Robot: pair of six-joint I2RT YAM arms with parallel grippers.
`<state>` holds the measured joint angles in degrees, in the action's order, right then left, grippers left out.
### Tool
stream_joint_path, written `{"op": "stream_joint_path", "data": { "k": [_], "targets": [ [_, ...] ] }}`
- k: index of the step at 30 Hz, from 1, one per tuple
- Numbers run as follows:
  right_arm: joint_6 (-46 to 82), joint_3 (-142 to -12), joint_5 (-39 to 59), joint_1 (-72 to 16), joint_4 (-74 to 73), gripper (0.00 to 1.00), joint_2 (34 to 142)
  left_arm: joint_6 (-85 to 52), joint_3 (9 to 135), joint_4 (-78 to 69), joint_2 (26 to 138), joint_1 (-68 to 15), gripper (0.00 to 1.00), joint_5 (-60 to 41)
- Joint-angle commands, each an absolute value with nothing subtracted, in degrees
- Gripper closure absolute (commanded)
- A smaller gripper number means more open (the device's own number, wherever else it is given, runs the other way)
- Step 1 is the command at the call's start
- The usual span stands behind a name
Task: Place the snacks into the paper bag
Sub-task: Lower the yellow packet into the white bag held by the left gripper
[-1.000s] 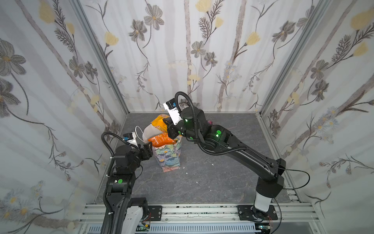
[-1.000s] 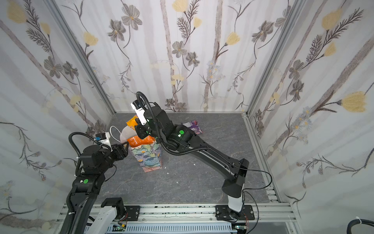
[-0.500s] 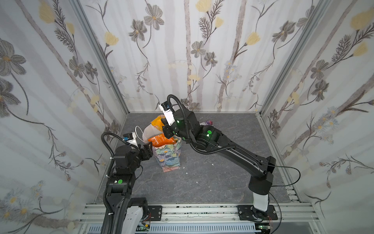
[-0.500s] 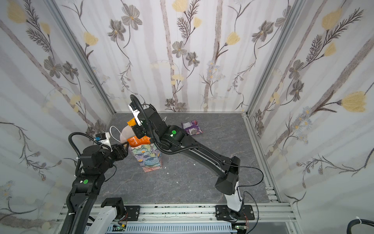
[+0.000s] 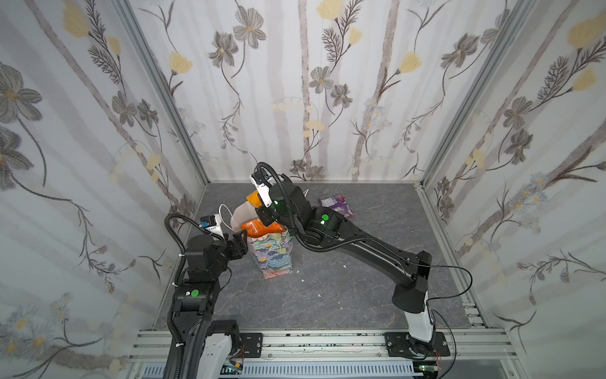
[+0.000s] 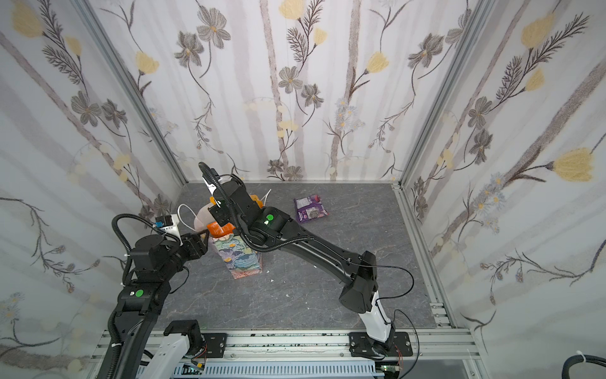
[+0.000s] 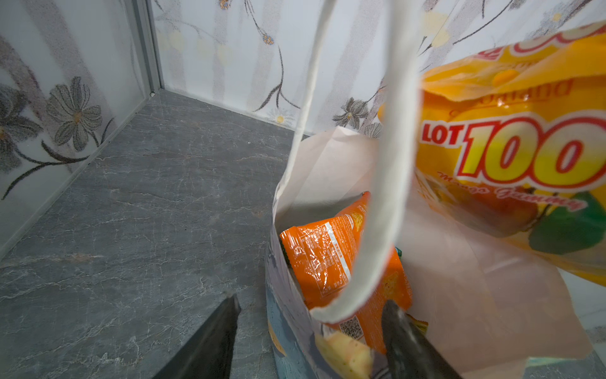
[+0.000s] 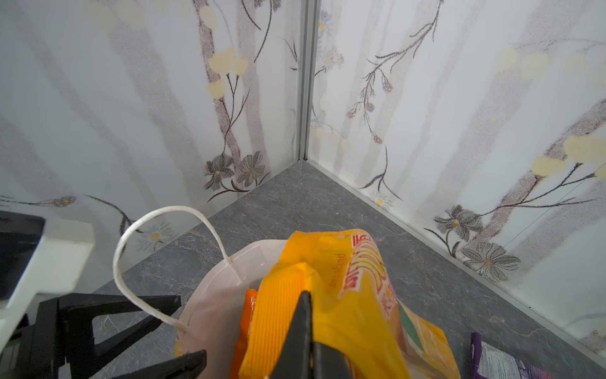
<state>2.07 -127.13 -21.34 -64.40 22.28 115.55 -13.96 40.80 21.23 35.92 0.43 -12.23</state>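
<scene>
The paper bag (image 5: 270, 252) (image 6: 241, 259) stands upright, left of the floor's middle, with its white inside (image 7: 328, 170) showing. An orange snack packet (image 7: 321, 259) (image 5: 260, 228) sticks out of its mouth. My right gripper (image 8: 308, 315) (image 5: 262, 213) is shut on the sealed edge of a yellow "LOT 100" packet (image 8: 354, 295) (image 7: 524, 147), which hangs over the bag's mouth. My left gripper (image 7: 308, 328) (image 6: 203, 234) is open and straddles the bag's near rim, one finger outside and one inside, with the white cord handle (image 7: 390, 164) looped between them. A purple packet (image 5: 337, 205) (image 6: 310, 210) lies on the floor behind the right arm.
Floral walls close in the grey stone floor (image 5: 328, 295) on three sides. The bag stands near the left wall and the back left corner (image 8: 303, 160). The right arm stretches from its base (image 5: 413, 328) across the middle to the bag. Small white crumbs lie on the floor.
My right gripper has carried the yellow packet a little to the left, over the bag's mouth. The left arm and the bag have stayed still.
</scene>
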Motion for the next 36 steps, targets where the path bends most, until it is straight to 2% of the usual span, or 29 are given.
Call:
{"op": "stream_joint_path", "data": {
  "k": [1,7,18,36],
  "targets": [
    [0.5,-128.1,-22.5,-64.9,15.5,1.0,114.4,-13.7,40.7,19.4,35.9,0.4,0.31,-12.3],
    [-2.0,-128.1,-25.0,-68.6,13.3,1.0,112.1,-13.7,40.7,19.4,35.9,0.5,0.31,-12.3],
    [-1.4,-128.1,-22.7,-69.4,9.1,1.0,113.2,-13.7,40.7,19.5,35.9,0.4,0.31,-12.2],
    [-0.3,-128.1,-23.3,-64.9,9.2,1.0,117.4,-13.8,40.7,19.4,35.8,0.4,0.3,-12.4]
  ]
}}
